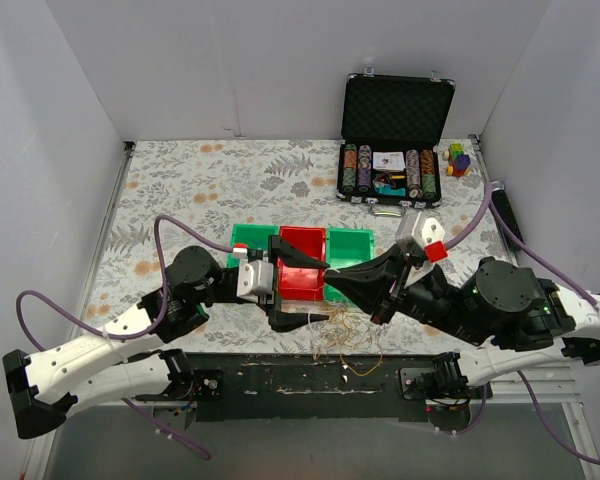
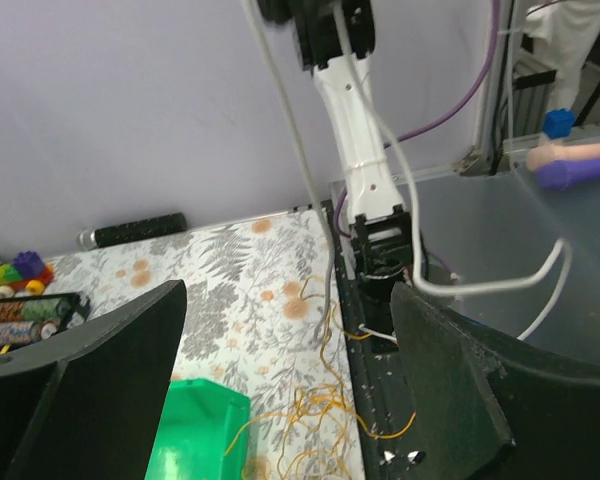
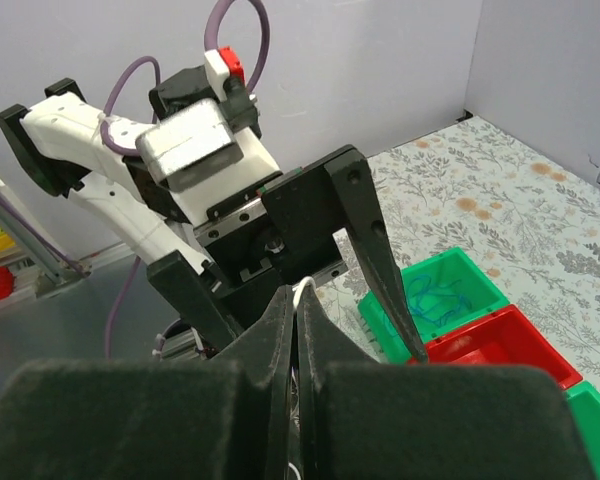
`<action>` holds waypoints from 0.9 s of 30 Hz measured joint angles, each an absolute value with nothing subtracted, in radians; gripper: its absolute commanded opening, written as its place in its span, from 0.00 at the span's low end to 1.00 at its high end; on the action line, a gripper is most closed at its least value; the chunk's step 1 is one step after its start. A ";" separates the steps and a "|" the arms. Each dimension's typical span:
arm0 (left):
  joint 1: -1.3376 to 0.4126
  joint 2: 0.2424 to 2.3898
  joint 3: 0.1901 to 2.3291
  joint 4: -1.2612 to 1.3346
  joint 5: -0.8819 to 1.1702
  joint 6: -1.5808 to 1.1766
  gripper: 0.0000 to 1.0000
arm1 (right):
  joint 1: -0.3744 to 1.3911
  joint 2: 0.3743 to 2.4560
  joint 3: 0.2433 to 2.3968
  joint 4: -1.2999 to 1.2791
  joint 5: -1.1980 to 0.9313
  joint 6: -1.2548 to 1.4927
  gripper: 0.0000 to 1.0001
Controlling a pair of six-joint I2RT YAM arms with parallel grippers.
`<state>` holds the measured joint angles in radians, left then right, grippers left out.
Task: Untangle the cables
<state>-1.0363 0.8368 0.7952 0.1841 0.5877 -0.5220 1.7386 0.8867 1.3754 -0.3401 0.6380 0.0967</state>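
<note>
A loose tangle of thin yellow-orange cables (image 1: 345,345) lies on the table by the front edge, below both grippers. It also shows in the left wrist view (image 2: 315,420), where a pale thin wire (image 2: 298,170) rises from it out of the top. My right gripper (image 1: 330,281) is shut on a white cable (image 3: 305,286), whose small loop pokes out between the fingertips (image 3: 302,300). My left gripper (image 1: 315,292) is open and empty, its jaws wide apart (image 2: 285,330) just in front of the right gripper's tip. A teal-blue cable (image 3: 435,295) lies in a green bin.
Green (image 1: 248,237), red (image 1: 302,245) and green (image 1: 352,243) bins stand in a row behind the grippers. An open black case of poker chips (image 1: 392,150) and toy blocks (image 1: 458,158) sit at the back right. White walls enclose the table.
</note>
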 measured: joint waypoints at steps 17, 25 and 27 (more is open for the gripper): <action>-1.036 0.863 0.858 0.263 0.732 -0.724 0.00 | 1.739 0.945 1.369 -0.374 0.641 0.127 0.86; -1.017 0.854 0.858 0.262 0.684 -0.738 0.00 | 1.739 0.867 1.396 -0.540 0.727 0.164 0.87; -1.010 0.846 0.858 0.261 0.670 -0.738 0.00 | 1.739 0.862 1.427 -0.602 0.762 0.181 0.77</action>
<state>-1.0096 0.8463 0.8581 0.2611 0.6697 -0.7383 1.7386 0.8623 1.4273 -0.6022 0.7624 0.1814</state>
